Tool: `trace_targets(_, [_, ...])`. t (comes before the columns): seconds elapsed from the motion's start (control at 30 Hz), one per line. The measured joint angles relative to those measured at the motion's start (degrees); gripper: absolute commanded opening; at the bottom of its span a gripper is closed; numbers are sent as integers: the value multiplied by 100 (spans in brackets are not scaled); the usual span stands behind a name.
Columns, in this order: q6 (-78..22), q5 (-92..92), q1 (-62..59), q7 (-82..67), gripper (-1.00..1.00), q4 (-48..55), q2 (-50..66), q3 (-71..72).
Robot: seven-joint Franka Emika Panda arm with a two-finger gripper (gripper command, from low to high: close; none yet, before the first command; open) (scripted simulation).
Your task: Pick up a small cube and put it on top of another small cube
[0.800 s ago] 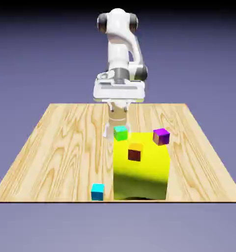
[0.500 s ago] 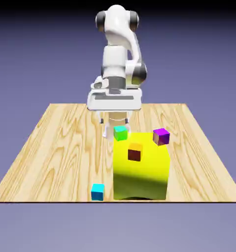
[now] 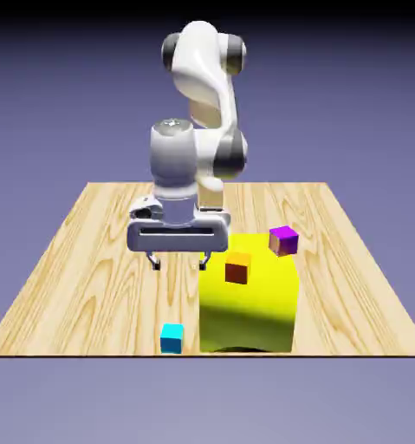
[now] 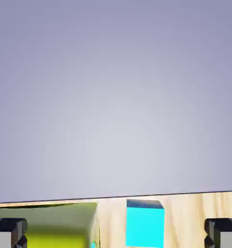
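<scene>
Wooden table [image 3: 89,277] edge runs just beyond the cyan cube [image 3: 171,339]; end effector [image 3: 179,264] gapes, unladen.

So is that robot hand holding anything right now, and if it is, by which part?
Nothing is held: the gripper is open, with no cube between its fingertips, and the cyan cube sits on the table.

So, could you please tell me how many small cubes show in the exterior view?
3: cyan cube near the table's front edge; orange cube within the yellow block's outline; purple cube at its upper right corner. The gripper may hide more.
</scene>
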Motion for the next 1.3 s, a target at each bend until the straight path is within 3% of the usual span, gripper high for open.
trace_targets(1.07, [-6605, 471, -125, -282, 0, 6581, 5950, -824])
trace_targets(1.3, [-5833, 461, 54, -349, 0, 5337, 5507, -854])
